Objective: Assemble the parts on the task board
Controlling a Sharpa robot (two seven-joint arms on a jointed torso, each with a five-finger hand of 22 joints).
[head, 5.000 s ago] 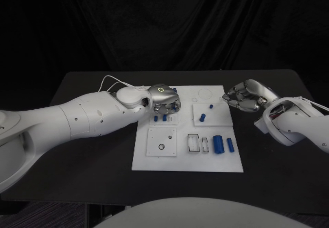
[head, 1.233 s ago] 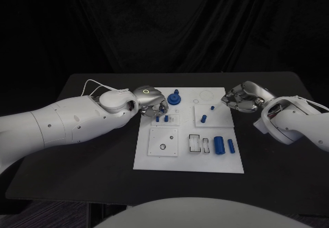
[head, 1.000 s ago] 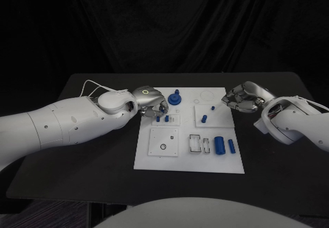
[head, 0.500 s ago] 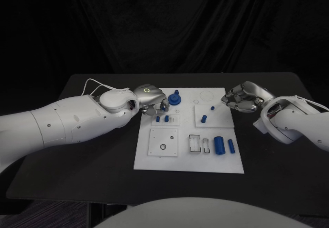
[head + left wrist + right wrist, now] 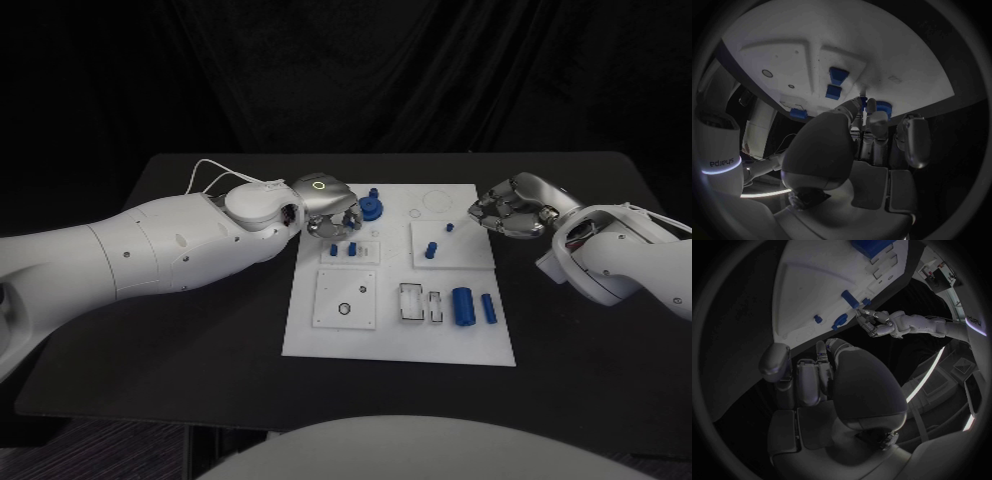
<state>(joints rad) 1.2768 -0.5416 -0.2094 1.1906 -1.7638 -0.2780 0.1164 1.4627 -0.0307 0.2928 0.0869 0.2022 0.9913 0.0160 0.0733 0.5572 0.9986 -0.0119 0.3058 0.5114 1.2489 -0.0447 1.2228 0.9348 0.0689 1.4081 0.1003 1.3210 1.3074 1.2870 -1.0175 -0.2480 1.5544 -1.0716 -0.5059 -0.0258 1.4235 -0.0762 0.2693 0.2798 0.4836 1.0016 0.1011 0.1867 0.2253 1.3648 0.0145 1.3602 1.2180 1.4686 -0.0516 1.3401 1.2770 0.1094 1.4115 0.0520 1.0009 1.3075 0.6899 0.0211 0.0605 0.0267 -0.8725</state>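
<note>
From the head view you see the task board (image 5: 398, 330) lying flat in the middle of the table (image 5: 173, 360). Your left hand (image 5: 329, 205) sits at the board's far left corner, fingers curled in beside the round blue part (image 5: 371, 209) with a stub on top; whether they touch it you cannot tell. Your right hand (image 5: 511, 208) hangs just off the board's far right edge, fingers curled in on nothing. Count the blue parts: one round one, two short pegs (image 5: 343, 249) standing in the left block, two small pieces (image 5: 438, 236) on the right block, and two cylinders (image 5: 472, 306) lying side by side near the front right. That makes seven, plus a small one between your left fingers. They look rigid, light and smooth, so they may slip or roll; take the cylinders across their sides, the round one by its rim

In the left wrist view your fingers (image 5: 873, 115) are drawn together with tips close to the board (image 5: 898, 50), a blue part (image 5: 883, 107) just behind them

In the right wrist view your fingers (image 5: 811, 375) are folded, holding nothing, beside the board's edge (image 5: 804, 295)
</note>
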